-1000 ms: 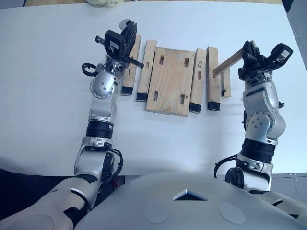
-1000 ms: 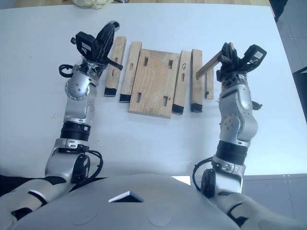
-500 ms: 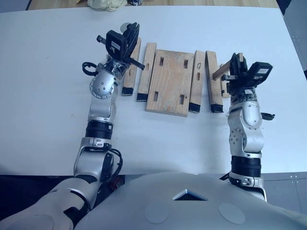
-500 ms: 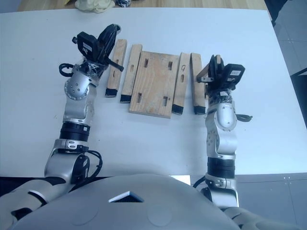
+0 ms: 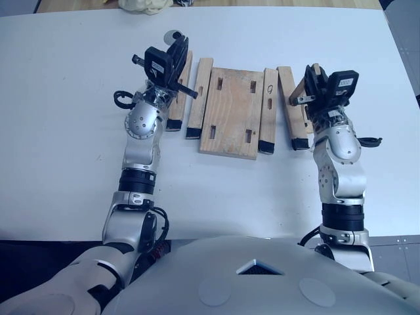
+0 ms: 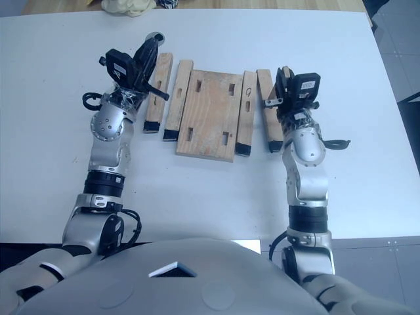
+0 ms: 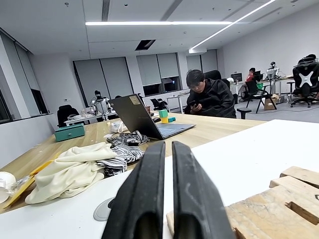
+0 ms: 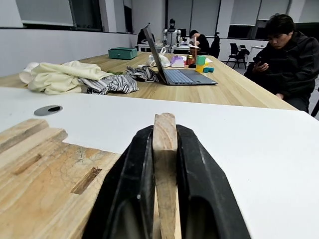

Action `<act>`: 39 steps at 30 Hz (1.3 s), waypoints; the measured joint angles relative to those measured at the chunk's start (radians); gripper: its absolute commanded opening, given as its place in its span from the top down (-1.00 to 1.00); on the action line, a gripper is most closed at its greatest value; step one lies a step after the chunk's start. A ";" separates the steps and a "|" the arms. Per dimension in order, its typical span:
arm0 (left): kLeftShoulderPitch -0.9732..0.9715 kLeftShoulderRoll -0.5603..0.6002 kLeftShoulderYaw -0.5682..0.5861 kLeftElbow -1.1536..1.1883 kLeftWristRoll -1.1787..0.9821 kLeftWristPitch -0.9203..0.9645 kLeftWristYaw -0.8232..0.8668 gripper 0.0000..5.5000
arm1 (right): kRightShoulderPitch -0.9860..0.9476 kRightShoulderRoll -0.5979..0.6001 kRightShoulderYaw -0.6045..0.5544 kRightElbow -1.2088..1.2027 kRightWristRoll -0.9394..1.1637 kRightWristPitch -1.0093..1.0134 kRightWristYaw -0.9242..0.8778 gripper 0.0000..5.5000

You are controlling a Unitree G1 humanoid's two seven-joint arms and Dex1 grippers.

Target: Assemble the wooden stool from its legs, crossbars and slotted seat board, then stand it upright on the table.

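The slotted seat board lies flat at the middle of the white table. Two legs lie left of it: one beside the board, the other partly under my left gripper, which is shut on nothing, fingers pressed together. Two more legs lie right of the board, the nearer straight, the outer slightly skewed. My right gripper hovers over the outer leg, shut on a thin crossbar that stands up across its fingers.
A cloth heap sits at the table's far edge, and a round cable hole lies just beyond the left gripper. A laptop stands on a wooden desk behind. The table's right edge is close to the right arm.
My right arm swung inward with the crossbar, from right of the parts to above the outer right leg. The crossbar turned more upright. The left arm stayed put.
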 measured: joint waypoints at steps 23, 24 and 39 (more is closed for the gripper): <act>0.098 -0.043 0.016 -0.038 0.030 -0.041 0.142 0.93 | 0.060 -0.276 -0.071 -0.184 0.085 0.650 0.309 -0.09; 0.099 -0.043 0.016 -0.040 0.030 -0.041 0.145 0.93 | 0.070 -0.275 -0.070 -0.190 0.089 0.662 0.310 -0.09; 0.097 -0.038 0.018 -0.038 0.030 -0.041 0.151 0.93 | 0.099 -0.271 -0.035 -0.183 0.053 0.635 0.281 0.27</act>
